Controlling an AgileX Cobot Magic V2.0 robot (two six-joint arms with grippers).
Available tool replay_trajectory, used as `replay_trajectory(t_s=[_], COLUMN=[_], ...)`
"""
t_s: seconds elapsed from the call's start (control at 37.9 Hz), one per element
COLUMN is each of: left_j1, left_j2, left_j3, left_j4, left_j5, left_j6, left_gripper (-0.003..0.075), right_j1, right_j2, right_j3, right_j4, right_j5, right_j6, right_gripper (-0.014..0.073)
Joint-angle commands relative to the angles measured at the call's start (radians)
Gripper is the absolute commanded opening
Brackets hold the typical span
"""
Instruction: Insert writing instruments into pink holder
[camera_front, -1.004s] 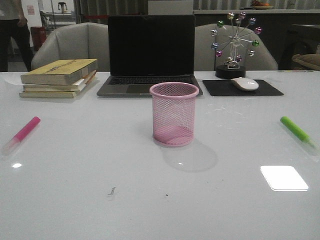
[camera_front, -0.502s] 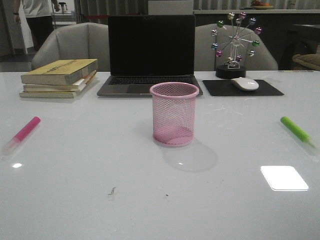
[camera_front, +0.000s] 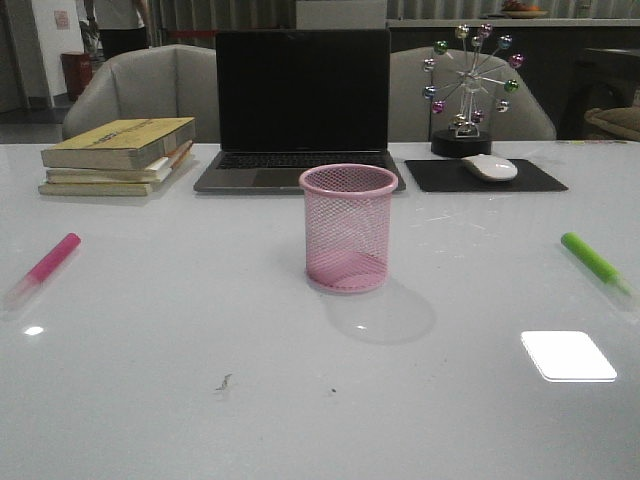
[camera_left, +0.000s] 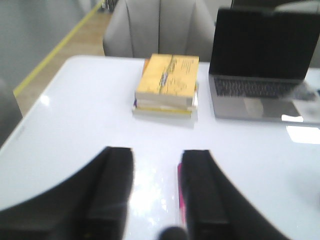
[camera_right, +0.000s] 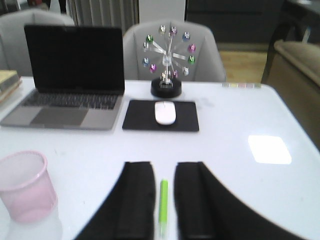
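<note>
The pink holder (camera_front: 348, 228) stands upright and empty in the middle of the table; it also shows in the right wrist view (camera_right: 26, 186). A hot pink marker (camera_front: 48, 262) lies at the table's left side, a lime green marker (camera_front: 592, 258) at its right. Neither arm shows in the front view. My left gripper (camera_left: 157, 156) hangs open above the table, and a sliver of the pink marker (camera_left: 179, 192) shows beside one finger. My right gripper (camera_right: 164, 167) is open, with the green marker (camera_right: 163, 202) lying on the table in the gap between its fingers, untouched.
Behind the holder stands an open laptop (camera_front: 300, 110). A stack of yellow books (camera_front: 118, 155) lies at the back left. A white mouse (camera_front: 489, 167) on a black pad and a ferris-wheel ornament (camera_front: 468, 85) are at the back right. Chairs stand beyond the table.
Nothing on the table has moved. Only a person far in the background has walked to the right.
</note>
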Motion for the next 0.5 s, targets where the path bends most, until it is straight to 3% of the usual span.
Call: replay_trajectory(t_s=[0.0, 0.29, 0.48], left_j1=[-0.007, -0.007, -0.007], left_j2=[0.013, 0.02, 0.021], left_j3=[-0.033, -0.033, -0.033], left_j4=[-0.014, -0.016, -0.054], left_j5=[-0.079, -0.04, -0.024], left_j6=[-0.004, -0.004, -0.004], left_gripper=[0.0423, 0.0403, 0.0403], right_j1=[-0.002, -0.002, -0.002], right_j2=[0.033, 0.081, 0.265], right_j3=[-0.032, -0.031, -0.078], right_j4=[-0.009, -0.006, 0.013], right_j5=[-0.018, 0.114, 0.224], right_j6=[0.0, 0.0, 0.0], right_gripper=[0.0409, 0.0426, 0.0426])
